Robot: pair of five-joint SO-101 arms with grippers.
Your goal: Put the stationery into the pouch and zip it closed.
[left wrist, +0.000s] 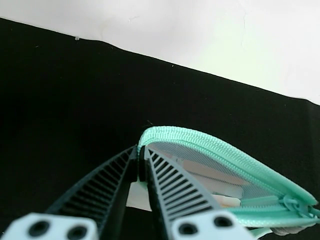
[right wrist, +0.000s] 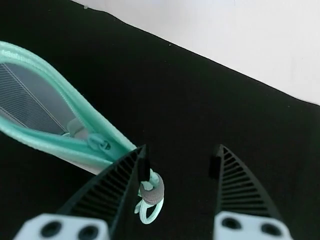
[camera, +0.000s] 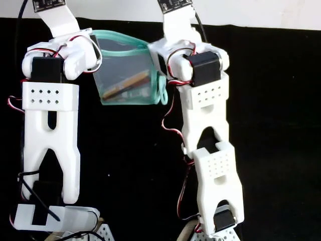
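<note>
One black table (camera: 281, 125) lies under everything, with a white wall along its far edge. Two white arms stand side by side on it, the left arm (camera: 50, 130) and the right arm (camera: 208, 115).

One green see-through pouch (camera: 125, 70) sits between the tips of the two arms, close to the far edge of the table. The left gripper (left wrist: 139, 155) has its two fingers pressed together on one end of the pouch (left wrist: 220, 150). The right gripper (right wrist: 180, 155) is at the other end of the pouch (right wrist: 40, 100), and its two fingers are wide apart with nothing between them.

The stationery (camera: 128, 84) is inside the pouch. One long, thin yellow-brown stick shows through the side. There are more bits beside it, but I cannot count them.

The zip (left wrist: 225, 146) runs along the top edge of the pouch, and its teeth are apart there. The one slider (right wrist: 100, 142) is at the end by the right gripper. One small green ring (right wrist: 149, 206) with a grey bead hangs from that end, just beside one finger of the right gripper. I cannot tell if they touch.
</note>
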